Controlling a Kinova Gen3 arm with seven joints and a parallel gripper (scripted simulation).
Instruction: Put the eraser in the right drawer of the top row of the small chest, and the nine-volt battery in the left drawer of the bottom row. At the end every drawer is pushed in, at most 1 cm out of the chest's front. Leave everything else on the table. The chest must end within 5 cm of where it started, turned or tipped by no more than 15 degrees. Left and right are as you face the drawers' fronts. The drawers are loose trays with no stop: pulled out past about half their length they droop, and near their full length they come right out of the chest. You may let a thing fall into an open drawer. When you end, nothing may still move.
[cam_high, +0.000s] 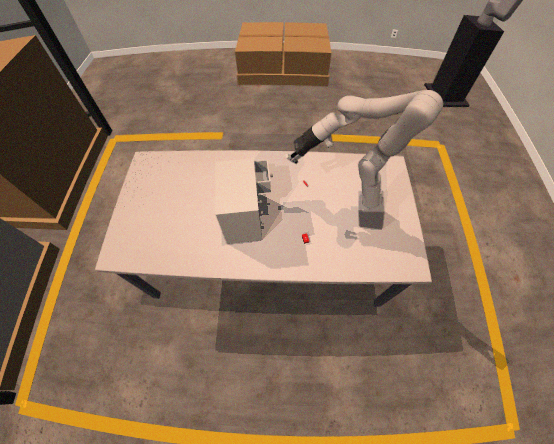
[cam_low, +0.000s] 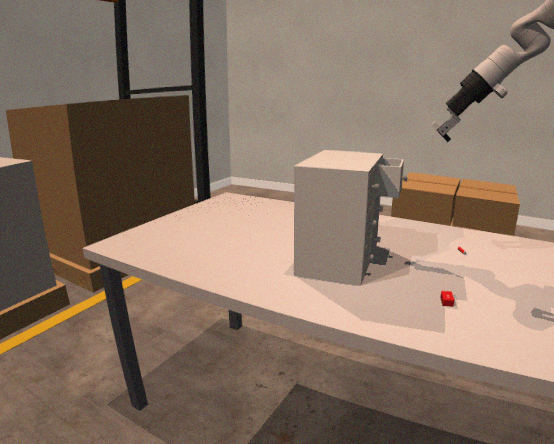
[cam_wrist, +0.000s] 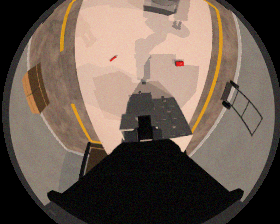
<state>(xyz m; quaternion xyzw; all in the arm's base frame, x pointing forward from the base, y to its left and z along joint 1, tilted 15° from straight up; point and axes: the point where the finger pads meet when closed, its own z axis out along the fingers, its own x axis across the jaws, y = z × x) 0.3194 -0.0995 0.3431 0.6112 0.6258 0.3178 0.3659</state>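
Note:
The small grey chest (cam_high: 240, 226) (cam_low: 330, 220) (cam_wrist: 164, 111) stands in the middle of the table (cam_high: 170, 210) (cam_low: 225, 235), with its drawer fronts facing the arm's base. The right drawer of the top row (cam_high: 261, 167) (cam_low: 393, 172) is pulled out; I cannot see inside it. My gripper (cam_high: 293, 158) (cam_low: 444, 132) (cam_wrist: 145, 132) hangs tilted, high above and a little beyond that open drawer. It is shut on a small dark thing, which I take for the eraser. I cannot make out the nine-volt battery in any view.
A red block (cam_high: 305, 238) (cam_low: 447, 298) (cam_wrist: 180, 63) and a small red stick (cam_high: 305, 183) (cam_low: 462, 249) (cam_wrist: 114, 58) lie on the table in front of the chest. The arm's base (cam_high: 371, 217) stands at the right of the table. Cardboard boxes (cam_high: 283, 52) stand on the floor behind.

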